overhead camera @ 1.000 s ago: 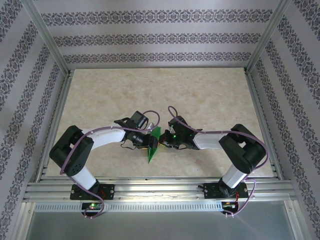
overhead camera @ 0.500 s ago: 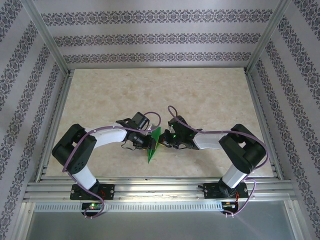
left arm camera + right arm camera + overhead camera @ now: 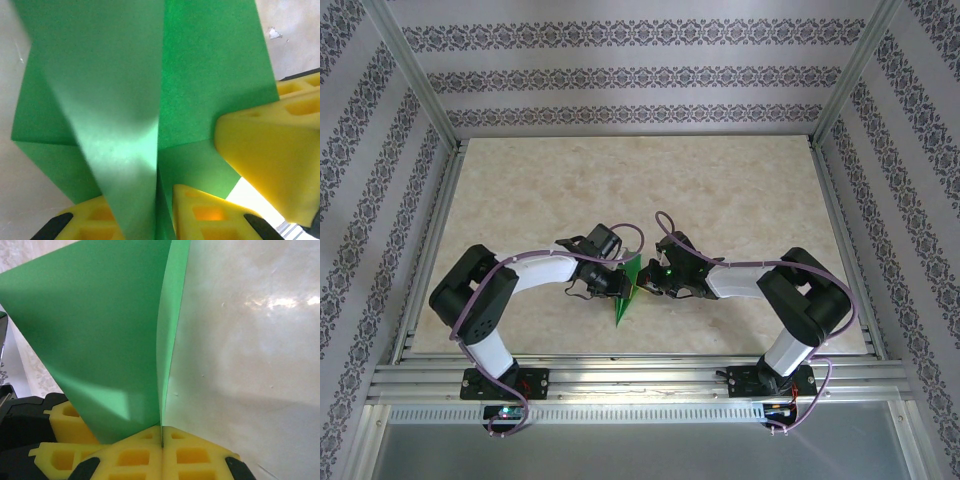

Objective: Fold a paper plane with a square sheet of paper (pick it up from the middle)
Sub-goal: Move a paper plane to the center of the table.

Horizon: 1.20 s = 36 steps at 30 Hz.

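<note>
Top external: paper plane [image 3: 623,305] points toward near rail [image 3: 640,372].

A marbled beige tabletop [image 3: 740,190] sits between damask-striped walls [image 3: 630,75].

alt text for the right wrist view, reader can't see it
A folded green paper stands on edge, pinched between the shut yellow fingertips of the right gripper at the bottom centre of the frame. The paper spreads up and to the left, and the pale marbled table lies to its right.
</note>
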Available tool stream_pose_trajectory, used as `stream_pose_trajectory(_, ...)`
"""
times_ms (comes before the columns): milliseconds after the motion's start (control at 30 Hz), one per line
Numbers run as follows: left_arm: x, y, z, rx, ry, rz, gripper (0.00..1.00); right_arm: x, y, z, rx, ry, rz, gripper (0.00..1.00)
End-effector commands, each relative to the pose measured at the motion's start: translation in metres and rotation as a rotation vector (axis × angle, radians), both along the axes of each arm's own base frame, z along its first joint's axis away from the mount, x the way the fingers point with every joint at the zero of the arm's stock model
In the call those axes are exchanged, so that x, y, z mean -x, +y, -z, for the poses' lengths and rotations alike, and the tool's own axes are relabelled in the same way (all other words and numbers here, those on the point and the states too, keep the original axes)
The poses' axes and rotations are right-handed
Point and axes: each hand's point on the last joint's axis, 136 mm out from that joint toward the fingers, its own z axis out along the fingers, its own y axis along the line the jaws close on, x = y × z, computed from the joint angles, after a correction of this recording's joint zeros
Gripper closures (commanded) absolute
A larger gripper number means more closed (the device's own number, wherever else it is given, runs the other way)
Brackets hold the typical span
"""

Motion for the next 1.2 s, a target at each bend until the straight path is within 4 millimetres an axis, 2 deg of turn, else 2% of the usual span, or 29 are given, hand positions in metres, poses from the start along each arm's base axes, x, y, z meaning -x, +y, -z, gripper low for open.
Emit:
stream_pose_trajectory(0, 0.003, -0.001, 0.003, -0.033, 0.000, 0.032, 0.79, 0.001, 0.008, -0.003, -0.022, 0.003, -0.012, 1.00)
stream_pose_trajectory(333, 0.003, -0.002, 0.007, -0.043, 0.003, 0.039, 0.85, 0.001, 0.008, -0.002, -0.022, 0.004, -0.012, 0.99)
stream_pose_trajectory(500, 0.002, -0.003, 0.004, -0.045, -0.001, 0.039, 0.88, 0.001, 0.007, -0.002, -0.020, 0.001, -0.011, 0.95)
stream_pose_trajectory(600, -0.003, 0.003, -0.001, -0.085, -0.026, 0.020, 0.91, -0.001, 0.004, -0.009, -0.025, -0.016, -0.010, 0.84)
stream_pose_trajectory(667, -0.009, 0.010, -0.005, -0.130, -0.056, 0.001, 0.92, -0.002, -0.003, -0.016, -0.025, -0.038, 0.000, 0.71)
stream_pose_trajectory(767, -0.020, 0.023, -0.013, -0.209, -0.102, -0.035, 0.92, -0.004, -0.021, -0.026, -0.016, -0.078, 0.028, 0.49)
stream_pose_trajectory(867, -0.028, 0.033, -0.016, -0.285, -0.124, -0.061, 0.91, -0.006, -0.045, -0.033, -0.009, -0.107, 0.085, 0.36)
stream_pose_trajectory(1000, -0.035, 0.035, -0.014, -0.339, -0.104, -0.066, 0.89, -0.005, -0.070, -0.034, -0.010, -0.122, 0.147, 0.32)
stream_pose_trajectory(1167, -0.039, 0.036, -0.004, -0.391, -0.068, -0.070, 0.89, 0.000, -0.083, -0.035, -0.011, -0.133, 0.172, 0.32)
